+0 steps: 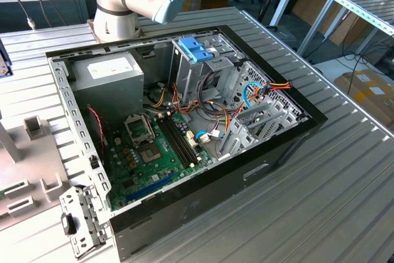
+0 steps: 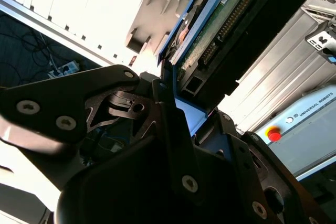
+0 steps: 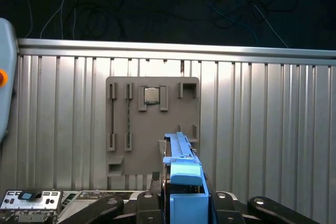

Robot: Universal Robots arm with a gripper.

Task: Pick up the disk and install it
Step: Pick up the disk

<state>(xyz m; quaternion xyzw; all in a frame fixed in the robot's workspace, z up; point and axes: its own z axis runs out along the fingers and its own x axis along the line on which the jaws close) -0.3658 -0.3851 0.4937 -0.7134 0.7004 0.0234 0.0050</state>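
My gripper (image 2: pixel 167 90) is shut on the disk (image 2: pixel 231 30), a flat drive in a blue frame with its green circuit board showing in the second wrist view. In the first wrist view the disk (image 3: pixel 181 163) stands edge-on between the black fingers (image 3: pixel 113 205), lifted above the ribbed table. Below and beyond it lies a grey fixture plate (image 3: pixel 152 129). In the exterior view the open computer case (image 1: pixel 295 133) lies on the table, its drive cage with a blue latch (image 1: pixel 196 48) at the back.
The arm's base (image 1: pixel 123 4) stands behind the case. A grey power-supply box (image 1: pixel 111 69) sits in the case's back left corner. The fixture plate carries a small chip (image 3: pixel 152 95). A loose metal bracket (image 1: pixel 77 220) lies near the front left. The table's edge (image 3: pixel 168 48) runs beyond the plate.
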